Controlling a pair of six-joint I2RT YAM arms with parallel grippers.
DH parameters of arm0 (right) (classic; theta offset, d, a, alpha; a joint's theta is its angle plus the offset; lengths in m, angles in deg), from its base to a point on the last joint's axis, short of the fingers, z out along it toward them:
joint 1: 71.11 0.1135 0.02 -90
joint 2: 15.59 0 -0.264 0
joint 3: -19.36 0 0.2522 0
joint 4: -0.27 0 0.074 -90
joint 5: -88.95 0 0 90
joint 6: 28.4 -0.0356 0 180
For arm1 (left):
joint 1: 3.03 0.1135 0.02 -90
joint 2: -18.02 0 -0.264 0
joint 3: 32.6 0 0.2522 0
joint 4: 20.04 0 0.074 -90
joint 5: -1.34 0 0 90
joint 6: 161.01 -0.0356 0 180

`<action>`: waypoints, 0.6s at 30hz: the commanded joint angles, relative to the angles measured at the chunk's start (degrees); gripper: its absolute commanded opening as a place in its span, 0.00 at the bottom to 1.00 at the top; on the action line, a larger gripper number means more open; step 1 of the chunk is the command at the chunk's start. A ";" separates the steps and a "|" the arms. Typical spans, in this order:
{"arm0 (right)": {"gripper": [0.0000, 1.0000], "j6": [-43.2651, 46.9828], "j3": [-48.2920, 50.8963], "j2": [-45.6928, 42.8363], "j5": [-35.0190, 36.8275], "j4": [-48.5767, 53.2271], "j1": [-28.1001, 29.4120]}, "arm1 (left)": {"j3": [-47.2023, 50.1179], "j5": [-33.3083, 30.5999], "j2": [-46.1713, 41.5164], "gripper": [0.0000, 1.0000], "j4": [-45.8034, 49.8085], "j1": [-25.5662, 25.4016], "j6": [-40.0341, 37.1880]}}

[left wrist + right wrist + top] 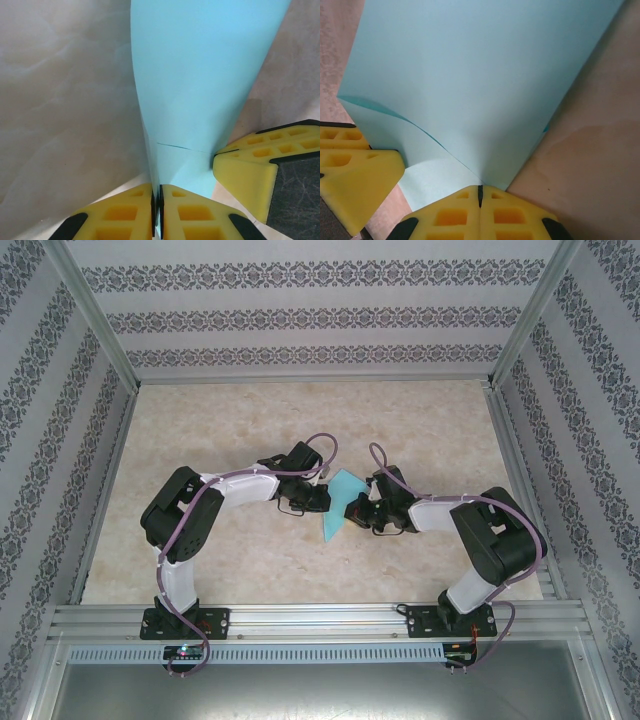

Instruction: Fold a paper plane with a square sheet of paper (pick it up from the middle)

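Between the two arms, over the middle of the beige marbled tabletop [250, 420], the thin turquoise-blue sheet of paper [338, 508] is shared by both grippers. Neither arm is nearer, since each has hold of it. From above, its long axis runs from the far side toward the arm bases, leaning a little left at the near, pointed end. The left gripper [320, 500] and right gripper [362, 512] meet it from opposite sides, across that axis. At the left wrist, that gripper's yellow foam fingers [125, 215] are pressed together on the sheet's near edge. The paper fans straight ahead from the pinch, and one of the right gripper's fingers sits just beside it on the right. The right wrist view mirrors this: its fingers are closed tight, the paper's edge runs into the seam between them, and the sheet spreads forward. A loose overlapping layer curls toward the left gripper's finger at the left. Any coming crease, I judge, turns on how close the two pinches sit — there looks to be little slack paper between them to work with.
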 commanded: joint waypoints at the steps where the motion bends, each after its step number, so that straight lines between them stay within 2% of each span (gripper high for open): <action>1: 0.00 2.04 -0.76 0.76 2.78 4.82 0.44 | -0.51 0.69 -1.76 0.15 1.50 -0.76 -1.24; 13: 0.00 2.83 -1.57 1.27 3.28 6.50 0.65 | 1.51 2.66 -4.62 0.25 0.11 -0.82 -0.26; 18: 0.00 2.68 -1.51 1.45 3.10 6.15 0.70 | 2.13 3.97 -4.91 0.26 -0.82 -0.84 0.01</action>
